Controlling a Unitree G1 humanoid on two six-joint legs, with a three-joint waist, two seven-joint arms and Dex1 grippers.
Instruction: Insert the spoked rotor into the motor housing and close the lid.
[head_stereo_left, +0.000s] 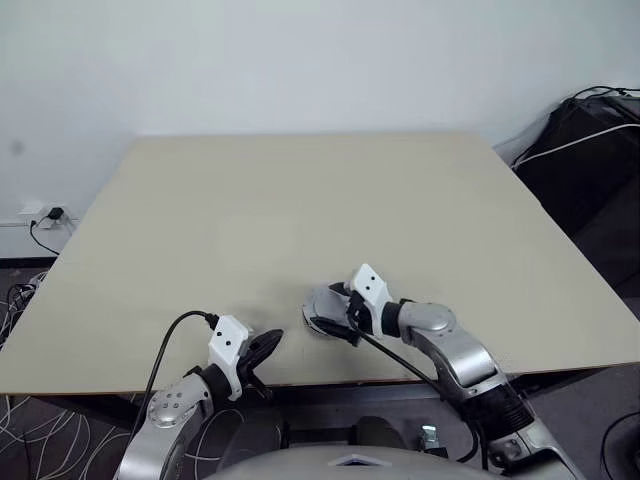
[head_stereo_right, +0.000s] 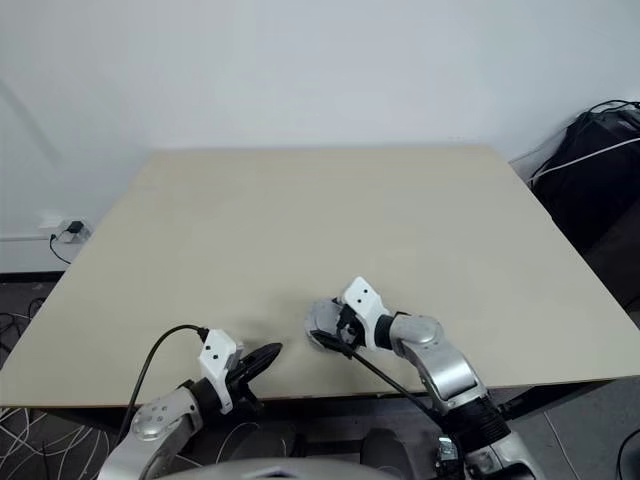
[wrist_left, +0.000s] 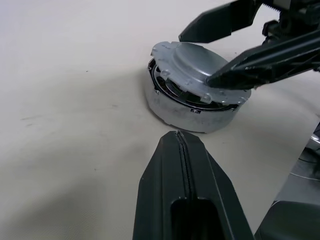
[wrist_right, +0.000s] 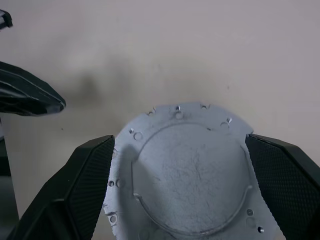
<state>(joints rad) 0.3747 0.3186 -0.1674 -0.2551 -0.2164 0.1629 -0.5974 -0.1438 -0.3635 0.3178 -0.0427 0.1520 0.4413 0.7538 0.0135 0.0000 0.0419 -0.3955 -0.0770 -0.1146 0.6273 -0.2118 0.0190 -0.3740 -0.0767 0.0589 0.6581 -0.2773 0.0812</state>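
**Lid resting askew on the housing**

Nearest, the left gripper (head_stereo_left: 268, 345) is clenched empty. Beyond, the right gripper (wrist_right: 180, 170) stands spread, released, astride the lid (wrist_left: 200, 65), which sits tilted on the motor housing (wrist_left: 187, 107) near the table (head_stereo_left: 300, 200) edge. Stiff, slick metal, probably heavy: take its rim.

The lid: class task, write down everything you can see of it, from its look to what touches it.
The lid is a silver-grey metal disc, plain face up, with a raised round centre and small holes around its flange. It sits slightly tilted on a round metal housing on the beige table. The right tool stands open with a finger on either side; one fingertip seems to rest on it.
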